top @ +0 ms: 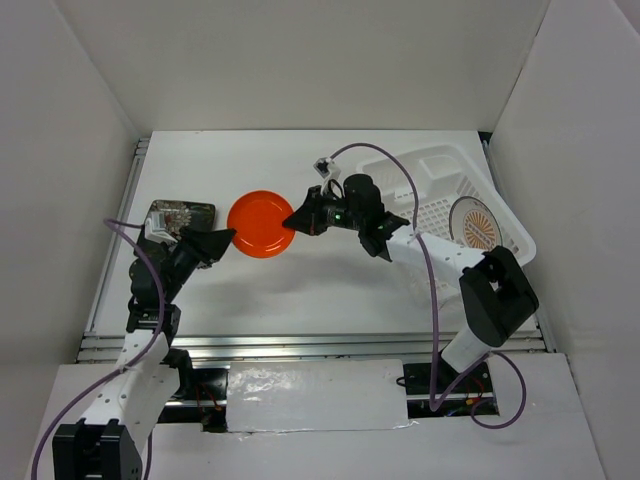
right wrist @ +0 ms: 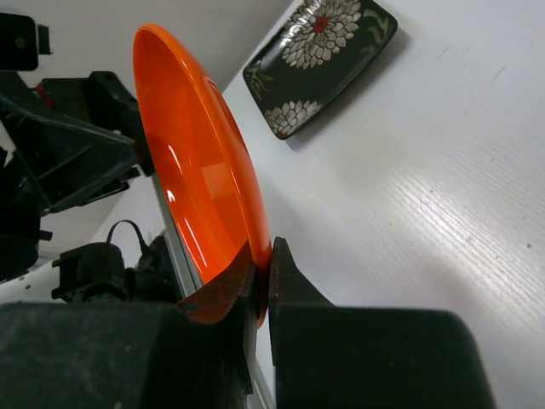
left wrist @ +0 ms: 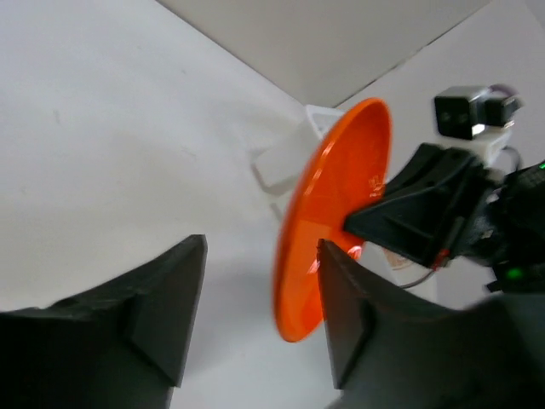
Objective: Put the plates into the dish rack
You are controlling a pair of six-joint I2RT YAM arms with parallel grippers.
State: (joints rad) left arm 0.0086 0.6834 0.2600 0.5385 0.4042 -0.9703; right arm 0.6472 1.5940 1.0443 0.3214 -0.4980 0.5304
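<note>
Orange plate [top: 262,224], glossy, plain: held over the middle of the counter [top: 300,290]. Right fingers [right wrist: 294,281] pinch its rim at 3 o'clock in the top view. Left fingers [left wrist: 162,307] stand spread at its 9 o'clock rim, not gripping. Small mark on its back, too blurred to read. Sunburst plate [top: 475,222]: inside dish rack [top: 440,170], 2 o'clock. Dark floral square plate [top: 180,213]: on counter, 9 o'clock.

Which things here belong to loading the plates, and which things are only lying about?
Job:
- orange plate, held by the right gripper
- dark floral square plate, on the table
- sunburst plate, in the dish rack

Not the job:
- purple cables
- white side walls
</note>
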